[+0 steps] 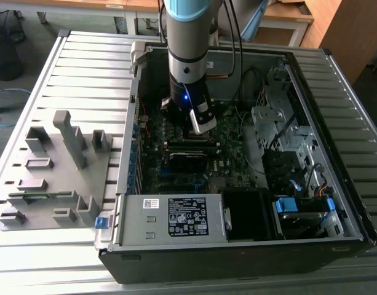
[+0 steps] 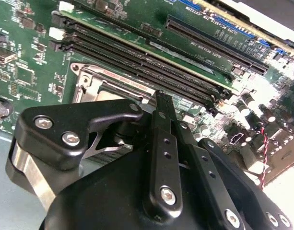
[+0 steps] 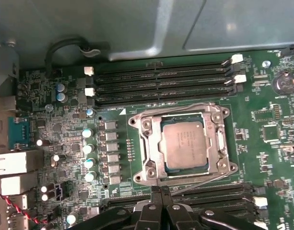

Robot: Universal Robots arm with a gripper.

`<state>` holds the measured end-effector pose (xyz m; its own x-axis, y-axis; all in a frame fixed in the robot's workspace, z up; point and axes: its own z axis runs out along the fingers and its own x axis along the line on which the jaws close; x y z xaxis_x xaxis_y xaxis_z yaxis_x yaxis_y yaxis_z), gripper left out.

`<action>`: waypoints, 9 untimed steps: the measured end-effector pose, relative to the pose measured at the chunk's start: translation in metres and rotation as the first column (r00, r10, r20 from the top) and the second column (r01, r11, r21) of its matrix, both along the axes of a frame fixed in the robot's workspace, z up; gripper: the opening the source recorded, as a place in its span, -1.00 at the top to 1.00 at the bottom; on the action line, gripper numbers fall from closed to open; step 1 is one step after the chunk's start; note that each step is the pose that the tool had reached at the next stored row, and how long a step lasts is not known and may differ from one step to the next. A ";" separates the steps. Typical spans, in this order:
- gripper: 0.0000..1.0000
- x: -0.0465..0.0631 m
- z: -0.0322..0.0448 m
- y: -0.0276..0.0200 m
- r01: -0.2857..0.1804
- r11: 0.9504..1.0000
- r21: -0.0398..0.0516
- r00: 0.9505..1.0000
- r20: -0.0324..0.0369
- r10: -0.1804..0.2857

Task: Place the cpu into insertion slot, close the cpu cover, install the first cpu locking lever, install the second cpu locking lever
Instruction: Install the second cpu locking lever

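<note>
I see the cpu (image 3: 183,144), a flat dull-grey metal square, seated in its socket with the thin silvery cpu cover (image 3: 185,143) framing it on the green motherboard (image 3: 262,158). My black end effector (image 3: 159,190) sits clenched, empty, just beside the socket's edge.

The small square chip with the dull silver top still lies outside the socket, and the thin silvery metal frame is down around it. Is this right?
Not quite. In the first wrist view the small square chip with the dull silver top sits inside the socket, not outside it. The thin silvery metal frame is down around it, as you said.
</note>
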<state>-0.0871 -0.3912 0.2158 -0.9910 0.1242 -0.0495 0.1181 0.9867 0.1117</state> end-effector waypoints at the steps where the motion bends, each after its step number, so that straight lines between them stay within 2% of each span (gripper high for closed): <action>1: 0.80 -0.001 -0.0004 0.0000 0.000 1.000 0.000 1.000 0.000 0.000; 6: 0.80 -0.001 -0.0006 0.0000 0.000 1.000 0.000 1.000 0.000 0.000; 9: 0.80 -0.001 -0.0009 0.0001 0.000 1.000 0.000 1.000 -0.010 0.000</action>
<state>-0.0877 -0.3912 0.2149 -0.9914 0.1243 -0.0400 0.1192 0.9867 0.1106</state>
